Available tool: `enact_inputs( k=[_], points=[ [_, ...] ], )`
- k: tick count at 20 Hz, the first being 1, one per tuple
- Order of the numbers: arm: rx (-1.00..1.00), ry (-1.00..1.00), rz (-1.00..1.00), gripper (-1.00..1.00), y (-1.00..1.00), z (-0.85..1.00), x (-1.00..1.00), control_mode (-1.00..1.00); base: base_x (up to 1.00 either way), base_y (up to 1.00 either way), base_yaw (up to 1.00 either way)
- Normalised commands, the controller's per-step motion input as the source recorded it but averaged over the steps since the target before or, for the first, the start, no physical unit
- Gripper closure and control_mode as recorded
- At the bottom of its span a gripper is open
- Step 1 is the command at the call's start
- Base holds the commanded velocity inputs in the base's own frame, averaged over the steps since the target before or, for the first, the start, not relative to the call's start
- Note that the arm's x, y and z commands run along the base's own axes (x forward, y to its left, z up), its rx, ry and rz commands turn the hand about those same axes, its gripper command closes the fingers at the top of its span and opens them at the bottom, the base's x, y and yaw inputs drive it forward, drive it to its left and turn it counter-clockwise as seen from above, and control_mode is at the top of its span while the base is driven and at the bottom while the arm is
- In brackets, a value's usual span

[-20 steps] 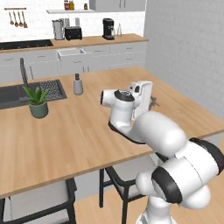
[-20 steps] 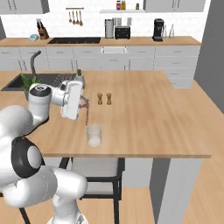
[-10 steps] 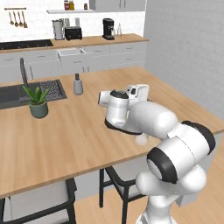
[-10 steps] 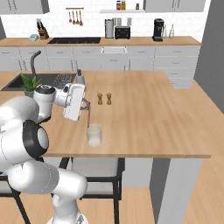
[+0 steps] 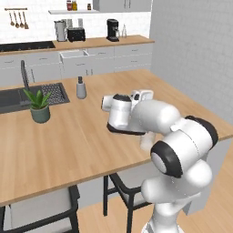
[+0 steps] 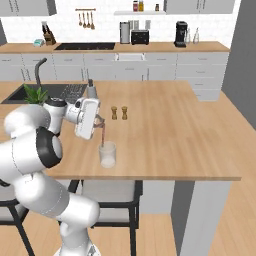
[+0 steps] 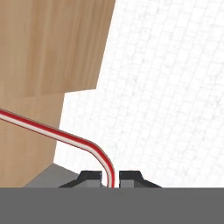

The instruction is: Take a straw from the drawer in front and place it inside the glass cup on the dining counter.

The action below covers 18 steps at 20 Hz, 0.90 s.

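Clearly bent, red-and-white striped straw [image 7: 65,136] between claw [image 7: 111,177] tips.

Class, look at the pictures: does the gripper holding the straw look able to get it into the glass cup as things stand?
Probably yes: the gripper is shut on the straw directly above the glass cup, whose rim looks open and unblocked.

The dining counter [image 6: 165,140] looks like light wood with fine lines in it, smooth and not shiny. The glass cup [image 6: 107,155] is clear and pale, like frosted glass. The straw [image 7: 57,133] is smooth and a bit shiny, red with a white stripe, like plastic. The gripper [image 7: 112,178] has dark, dull tips. At the upper right of the hand view, the wall [image 7: 175,87] looks like white tiles.
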Motion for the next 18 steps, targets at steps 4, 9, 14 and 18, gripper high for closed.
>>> enact_inputs(
  k=[4,9,14,18],
  points=[
    [0.00,0.00,-0.03,1.00,0.00,-0.14,0.31,-1.00,0.00,0.00,0.00],
    [0.00,0.00,-0.03,1.00,0.00,-0.12,0.12,-1.00,0.00,0.00,0.00],
    [-0.01,0.00,-0.03,1.00,0.00,-0.21,0.08,-1.00,0.00,0.00,0.00],
    [-0.03,0.00,-0.03,1.00,-0.03,-0.23,0.22,-1.00,0.00,0.00,0.00]
  ],
)
